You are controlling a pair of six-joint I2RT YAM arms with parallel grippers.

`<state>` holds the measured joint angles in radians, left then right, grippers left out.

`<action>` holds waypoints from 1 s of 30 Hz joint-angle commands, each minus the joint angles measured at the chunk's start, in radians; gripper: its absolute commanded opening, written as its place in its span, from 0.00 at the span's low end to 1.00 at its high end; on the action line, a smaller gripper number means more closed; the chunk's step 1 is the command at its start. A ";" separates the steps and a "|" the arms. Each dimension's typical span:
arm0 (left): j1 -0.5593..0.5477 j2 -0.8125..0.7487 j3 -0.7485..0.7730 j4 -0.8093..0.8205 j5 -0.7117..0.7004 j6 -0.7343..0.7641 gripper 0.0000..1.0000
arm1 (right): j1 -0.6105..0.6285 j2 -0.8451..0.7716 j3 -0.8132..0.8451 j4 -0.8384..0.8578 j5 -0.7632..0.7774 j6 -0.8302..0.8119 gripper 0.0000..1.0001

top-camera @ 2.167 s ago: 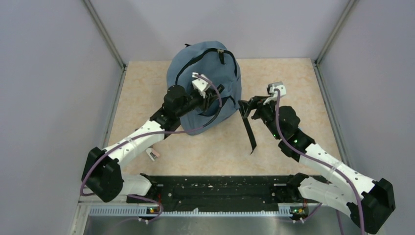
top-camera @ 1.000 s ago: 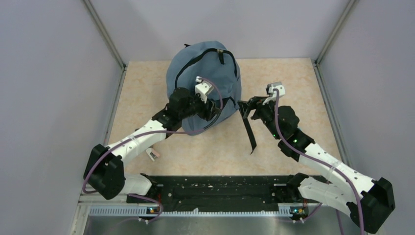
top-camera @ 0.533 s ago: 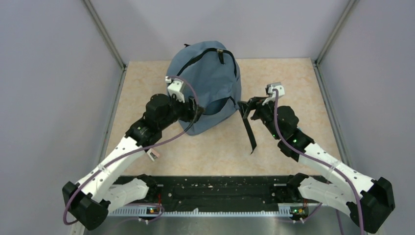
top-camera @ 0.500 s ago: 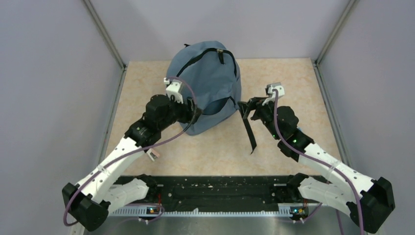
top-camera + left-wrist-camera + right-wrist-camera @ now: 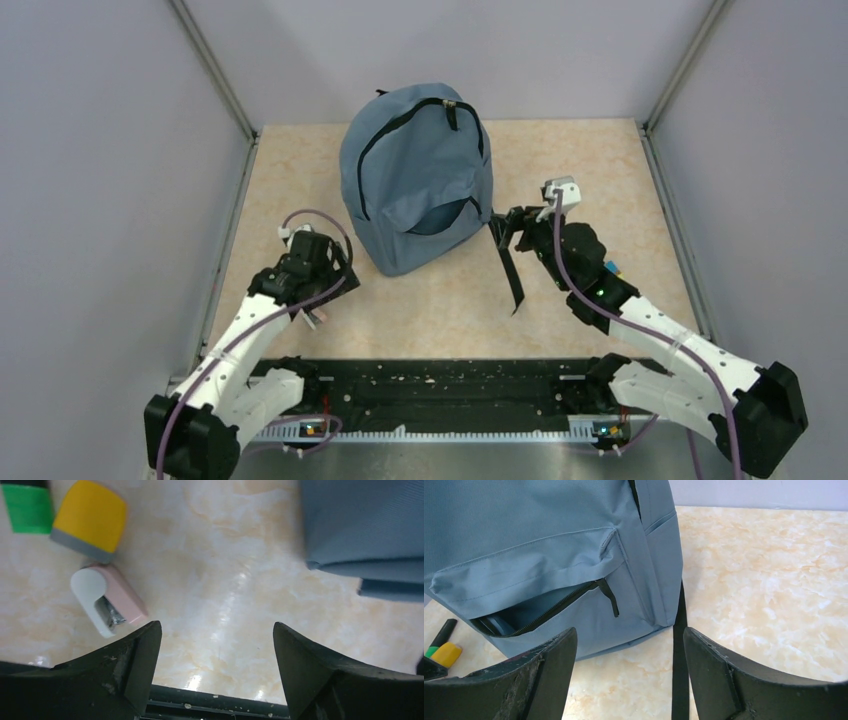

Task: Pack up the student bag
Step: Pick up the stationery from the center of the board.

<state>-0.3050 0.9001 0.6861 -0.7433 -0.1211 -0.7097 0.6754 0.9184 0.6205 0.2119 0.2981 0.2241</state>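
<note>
Left gripper [image 5: 216, 629]: jaws wide apart, empty, above the table [image 5: 600, 170] near a pink-and-white item [image 5: 107, 602], a yellow-and-grey item [image 5: 90, 520] and a green item [image 5: 27, 507]. Student bag [image 5: 415, 170]: upright, centre rear of table, front pocket [image 5: 549, 607] partly unzipped, black strap [image 5: 510, 265] trailing on its right. Right gripper [image 5: 629, 630]: jaws wide apart, empty, just beside that strap.

A flat beige tabletop with cloudy, stone-like swirls [image 5: 600, 180] fills the middle. Plain pale grey-purple walls [image 5: 100, 150] stand on three sides. Thin silver metal posts [image 5: 215, 75] run up the back corners. Soft light shines off the tabletop.
</note>
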 commanded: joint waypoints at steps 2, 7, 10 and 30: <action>0.057 0.090 -0.005 -0.054 -0.142 -0.127 0.89 | -0.010 -0.039 -0.010 0.026 0.027 -0.011 0.77; 0.074 0.091 -0.032 -0.041 -0.218 -0.196 0.89 | -0.010 -0.042 -0.012 0.024 0.028 -0.009 0.77; 0.078 0.065 -0.051 -0.071 -0.278 -0.233 0.90 | -0.011 -0.039 -0.011 0.027 0.027 -0.006 0.78; 0.147 0.090 -0.168 0.016 -0.223 -0.246 0.66 | -0.010 0.013 0.000 0.040 -0.015 0.015 0.78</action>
<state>-0.1642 0.9939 0.5266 -0.7792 -0.3408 -0.9474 0.6754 0.9279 0.6083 0.2165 0.2874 0.2306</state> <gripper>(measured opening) 0.726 0.777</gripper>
